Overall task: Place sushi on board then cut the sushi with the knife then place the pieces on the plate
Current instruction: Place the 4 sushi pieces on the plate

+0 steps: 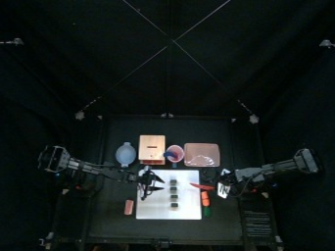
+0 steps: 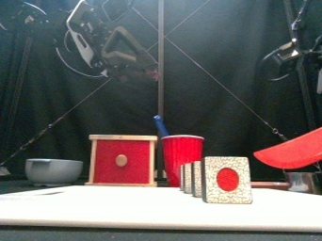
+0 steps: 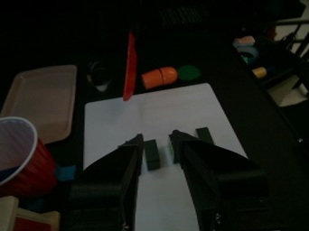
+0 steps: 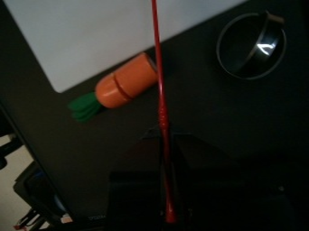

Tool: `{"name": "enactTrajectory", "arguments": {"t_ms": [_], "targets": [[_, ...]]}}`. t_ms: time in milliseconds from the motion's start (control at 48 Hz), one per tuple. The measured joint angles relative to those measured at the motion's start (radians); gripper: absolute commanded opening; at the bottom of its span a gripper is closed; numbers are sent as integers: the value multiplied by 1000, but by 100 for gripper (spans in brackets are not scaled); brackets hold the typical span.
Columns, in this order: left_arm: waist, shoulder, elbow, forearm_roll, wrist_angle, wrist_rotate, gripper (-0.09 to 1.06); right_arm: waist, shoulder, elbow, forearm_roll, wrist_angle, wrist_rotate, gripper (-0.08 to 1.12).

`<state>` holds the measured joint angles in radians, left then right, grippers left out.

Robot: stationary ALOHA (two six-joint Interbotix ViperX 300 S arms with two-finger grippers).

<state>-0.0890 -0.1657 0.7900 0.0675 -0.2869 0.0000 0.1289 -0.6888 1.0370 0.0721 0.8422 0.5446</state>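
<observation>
A row of dark green sushi blocks (image 1: 161,192) with red-dotted end faces (image 2: 227,179) stands on the white board (image 1: 183,181). My left gripper (image 3: 160,138) hovers open to the left of the row, with no block between its jaws. At the board's right edge my right gripper (image 1: 225,186) is shut on the red knife (image 4: 158,99), whose blade (image 2: 292,151) slants over the table. The pink plate (image 1: 201,154) lies behind the board.
A toy carrot (image 1: 206,196) lies at the board's right edge, below the knife. Behind the board stand a red cup (image 2: 182,158) holding a blue knife (image 2: 161,125), a wooden box (image 2: 123,160) and a blue-grey bowl (image 2: 53,169). A metal cutter (image 4: 256,45) lies to the right.
</observation>
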Motion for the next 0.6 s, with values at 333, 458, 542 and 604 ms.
{"name": "enactTrajectory", "arguments": {"t_ms": [333, 458, 542, 604], "targets": [[12, -5, 35, -29, -87, 2, 73, -71, -8, 57, 20, -8, -3, 62], [14, -5, 43, -32, -87, 2, 73, -72, -12, 60, 23, 11, 0, 71], [12, -5, 46, -32, -87, 2, 73, -77, -15, 58, 21, 37, 0, 76], [15, -5, 49, -32, -87, 3, 73, -80, -17, 54, 18, 60, 0, 77]]}}
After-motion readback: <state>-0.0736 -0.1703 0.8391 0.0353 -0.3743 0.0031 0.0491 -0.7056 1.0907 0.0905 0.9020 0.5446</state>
